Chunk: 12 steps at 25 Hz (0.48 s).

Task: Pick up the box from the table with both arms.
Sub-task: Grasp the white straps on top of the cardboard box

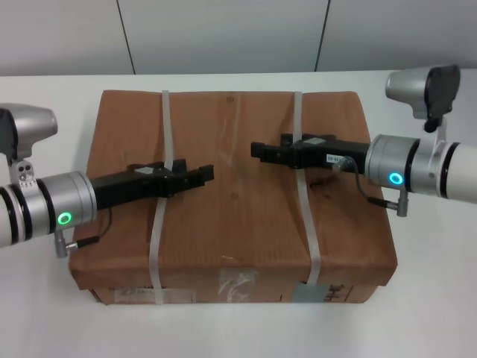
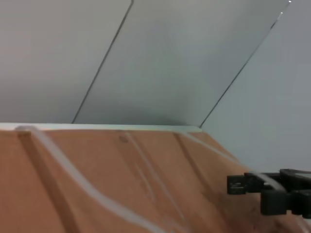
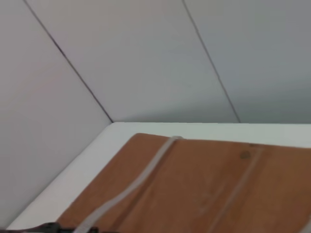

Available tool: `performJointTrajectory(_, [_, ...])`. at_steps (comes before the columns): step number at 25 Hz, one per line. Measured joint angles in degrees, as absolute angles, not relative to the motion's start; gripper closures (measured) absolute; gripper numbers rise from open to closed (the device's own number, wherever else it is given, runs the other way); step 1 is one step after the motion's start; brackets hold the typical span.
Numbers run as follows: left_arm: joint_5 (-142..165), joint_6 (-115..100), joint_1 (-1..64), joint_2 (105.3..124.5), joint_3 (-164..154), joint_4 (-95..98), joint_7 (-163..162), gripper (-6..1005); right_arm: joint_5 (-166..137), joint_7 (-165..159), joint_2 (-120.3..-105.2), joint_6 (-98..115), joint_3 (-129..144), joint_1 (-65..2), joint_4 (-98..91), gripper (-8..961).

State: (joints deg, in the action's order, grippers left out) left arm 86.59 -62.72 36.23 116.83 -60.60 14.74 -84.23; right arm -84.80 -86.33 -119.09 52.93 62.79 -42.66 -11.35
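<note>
Pale grey wall panels point(image 1: 223, 33) with dark seams are seen behind the table point(image 1: 417, 313), whose white top extends well past the box on every side but the back. The box point(image 1: 231, 216) is seen lying flat near the middle of the table, wrapped in brown paper and bound by a left strap point(image 1: 158, 246) and a right strap point(image 1: 307, 231), both white and running front to back. Labels and clear tape point(image 1: 238, 285) are noted on the box's near side face. The left gripper point(image 1: 203, 175) is extended over the box top from the robot's left, crossing the left strap; whether it touches the paper cannot be told. Its fingers appear open, with nothing held between them. The right gripper point(image 1: 257, 151) is extended from the robot's right, crossing the right strap, its fingers likewise appearing open and empty. The two fingertips are pointed toward each other, apart, with bare paper between them. Ring lights are lit on both forearms, green on the left and light blue on the right. In the left wrist view, the right gripper point(image 2: 233, 184) is seen above the box top point(image 2: 121, 184).
</note>
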Motion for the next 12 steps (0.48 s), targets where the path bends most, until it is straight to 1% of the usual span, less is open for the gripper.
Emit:
performJointTrajectory(5, [86.6, -62.7, 37.3, 116.90, -60.6, 14.7, -84.8, 281, -84.7, -85.3, -119.09, 53.1, 62.8, -44.2, -10.8, 94])
performJointTrajectory(10, [86.6, -62.7, 37.9, 116.90, -60.6, 14.8, -84.8, 426, -83.2, -83.8, -119.09, 53.2, 62.8, -44.6, -10.5, 93])
performJointTrajectory(12, [86.6, -62.6, 38.0, 116.88, -60.6, 14.8, -84.4, 454, -82.5, -82.8, -119.09, 53.2, 62.8, -44.6, -10.4, 93])
